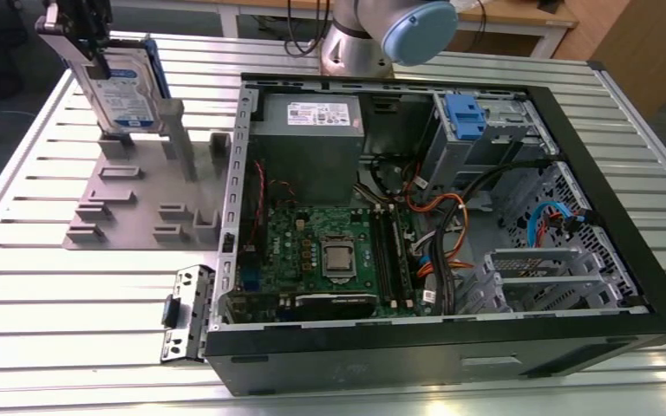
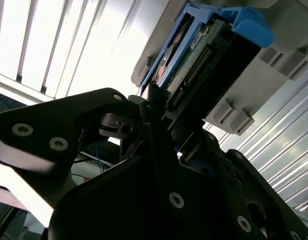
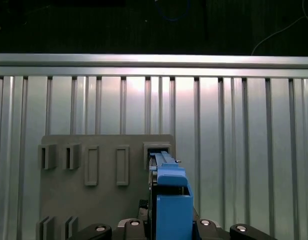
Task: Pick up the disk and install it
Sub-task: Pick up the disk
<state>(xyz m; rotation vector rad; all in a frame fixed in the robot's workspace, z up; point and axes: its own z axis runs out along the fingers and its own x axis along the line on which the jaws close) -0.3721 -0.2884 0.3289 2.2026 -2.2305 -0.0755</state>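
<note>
Exterior view, read from its left to its right.

- Gripper (image 1: 88, 43): black, angular, bolted plates. It comes down on the top edge of the disk (image 1: 125, 91). In the second wrist view the dark fingers (image 2: 150, 107) lie tight against the disk (image 2: 194, 65), one on each flat face, with no gap showing, so the gripper (image 2: 159, 107) is closed on it.
- Disk: flat silver slab with a white-and-blue label and a blue plastic carrier rail along its edge. It stands upright on its narrow end at the far corner of the grey fixture plate (image 1: 136, 208). Its foot is level with the plate's upright posts. I cannot tell whether it sits in the slot or is just clear of it. In the first wrist view the smooth, blocky blue carrier (image 3: 170, 200) lines up with a rectangular slot of the plate (image 3: 104, 205).
- Fixture plate: matte grey, flat, with raised rectangular pockets and posts. It lies on the table (image 1: 55, 303), which is ribbed aluminium with shiny slats.
- Computer case (image 1: 426, 364): black frame, side open, lying flat just beside the plate.
- Inside the case: a boxy grey power supply (image 1: 306, 147) with a white sticker, and nearer the camera a green motherboard (image 1: 310, 251).
- Further right: orange cables (image 1: 449, 208), and a blue plastic bracket (image 1: 463, 113) on the perforated metal drive cage (image 1: 501, 130).
- Behind the case: the arm (image 1: 368, 35), grey with a rounded pale-blue cap.
</note>
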